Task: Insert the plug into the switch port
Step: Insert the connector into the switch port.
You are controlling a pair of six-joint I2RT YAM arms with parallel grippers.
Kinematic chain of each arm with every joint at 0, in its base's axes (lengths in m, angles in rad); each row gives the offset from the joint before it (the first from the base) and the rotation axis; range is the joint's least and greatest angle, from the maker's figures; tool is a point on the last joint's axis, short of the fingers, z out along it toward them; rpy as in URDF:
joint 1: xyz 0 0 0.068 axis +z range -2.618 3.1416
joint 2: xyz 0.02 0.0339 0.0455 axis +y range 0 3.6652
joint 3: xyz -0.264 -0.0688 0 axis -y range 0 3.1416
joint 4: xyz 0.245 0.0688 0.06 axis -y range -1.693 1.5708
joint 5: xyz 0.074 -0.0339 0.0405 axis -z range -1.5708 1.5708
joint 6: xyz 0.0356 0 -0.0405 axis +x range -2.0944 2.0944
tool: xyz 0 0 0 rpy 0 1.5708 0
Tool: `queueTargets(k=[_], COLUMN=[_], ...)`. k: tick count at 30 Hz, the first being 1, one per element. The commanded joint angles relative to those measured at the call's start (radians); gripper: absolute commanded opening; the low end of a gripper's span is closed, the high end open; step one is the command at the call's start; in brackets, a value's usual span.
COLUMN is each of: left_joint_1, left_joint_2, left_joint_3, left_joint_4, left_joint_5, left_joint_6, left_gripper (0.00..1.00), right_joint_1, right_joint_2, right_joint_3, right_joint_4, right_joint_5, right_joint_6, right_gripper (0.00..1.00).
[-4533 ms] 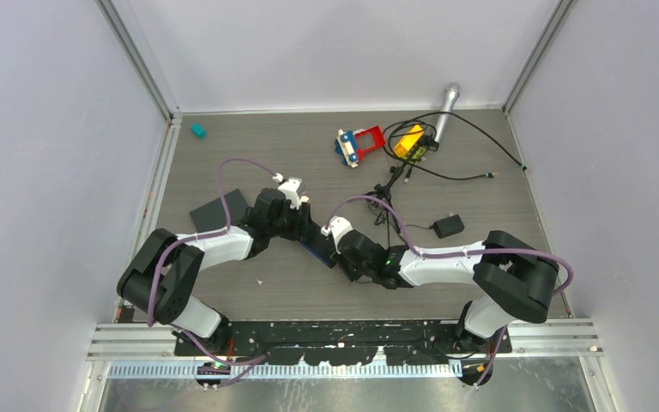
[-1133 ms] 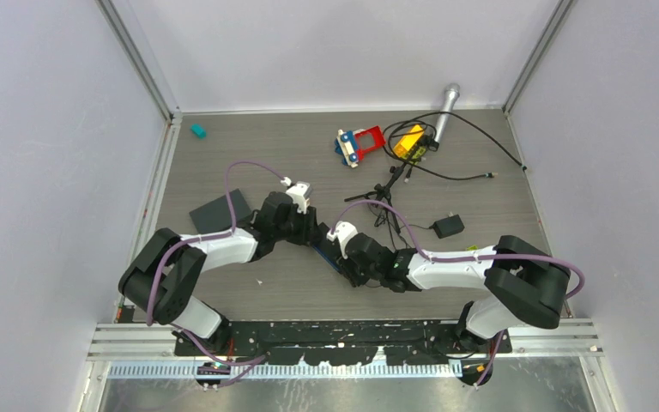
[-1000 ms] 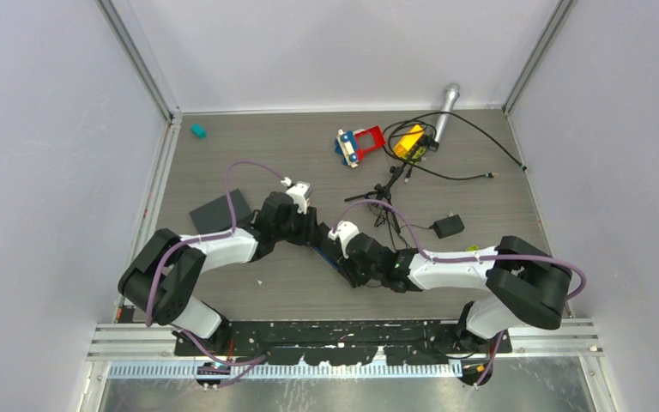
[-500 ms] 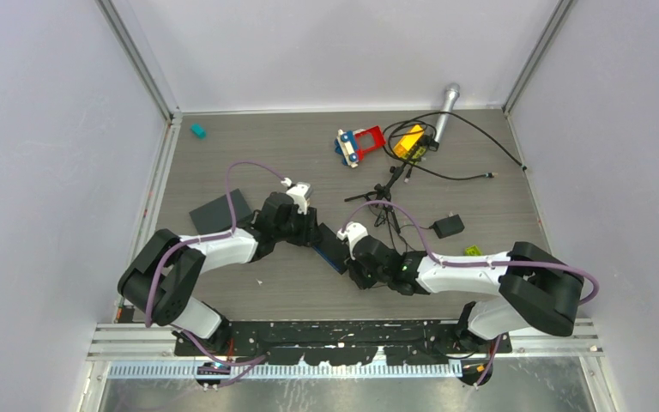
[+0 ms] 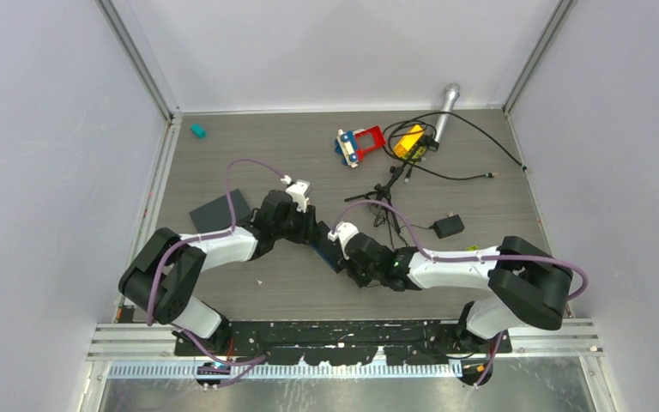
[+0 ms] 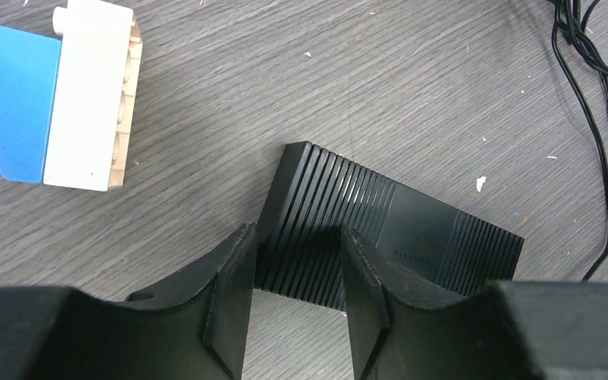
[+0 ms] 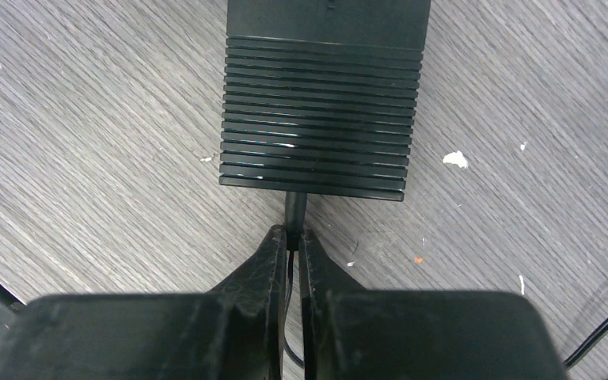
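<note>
Black switch [image 6: 380,229] between left claw's fingers; right claw [image 7: 294,241] pinches plug [image 7: 295,212]; loose cables [image 6: 594,95] nearby.

Left gripper [image 6: 293,261] fingers [image 6: 233,277] straddle the ribbed black switch [image 6: 380,233]. A blue-and-white block [image 6: 51,95] and black cables [image 6: 594,95] lie on the wood-grain surface [image 6: 412,87].

Far left: small teal block [image 5: 197,130] alone near the wall. Flat dark pad [image 5: 220,210] lies mid-left. Far centre: red, blue and white toy [image 5: 358,144]; beside it a yellow toy [image 5: 409,140] tangled in black cables [image 5: 455,176]. Silver microphone [image 5: 446,109] lies angled toward the far right corner. Small black adapter [image 5: 447,226] sits mid-right.
</note>
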Motion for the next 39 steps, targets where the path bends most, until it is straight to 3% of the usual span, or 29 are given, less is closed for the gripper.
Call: queueTargets(k=[1, 8, 16, 23, 30, 33, 35, 39], left_joint_1=[-0.019, -0.018, -0.016, -0.017, -0.016, -0.016, -0.016, -0.015], left_joint_2=[0.028, 0.023, -0.103, -0.506, -0.997, -1.098, -1.127, -1.121], left_joint_3=[0.022, 0.028, -0.011, -0.058, -0.054, -0.048, -0.045, -0.033], left_joint_4=[0.0, -0.018, -0.053, -0.277, -0.642, -0.743, -0.79, -0.836], left_joint_5=[0.132, 0.102, -0.051, -0.261, -0.432, -0.447, -0.445, -0.429], left_joint_6=[0.005, 0.005, -0.014, -0.098, -0.183, -0.207, -0.213, -0.215], left_gripper=[0.43, 0.42, 0.55, 0.74, 0.81, 0.81, 0.81, 0.81], right_joint_1=[-0.003, -0.018, -0.018, -0.018, 0.001, 0.013, 0.011, 0.007], right_joint_2=[0.025, 0.04, 0.011, 0.004, 0.021, 0.026, 0.014, -0.012], right_joint_3=[0.068, 0.085, -0.001, 0.017, 0.094, 0.137, 0.144, 0.14], right_joint_4=[0.059, 0.047, 0.087, 0.036, -0.091, -0.186, -0.187, -0.097], right_joint_5=[0.033, 0.005, -0.062, -0.269, -0.431, -0.461, -0.413, -0.166], right_joint_6=[-0.061, -0.065, -0.053, -0.19, -0.352, -0.446, -0.467, -0.408], right_gripper=[0.01, 0.0, 0.01, 0.01, 0.01, 0.02, 0.08, 0.39])
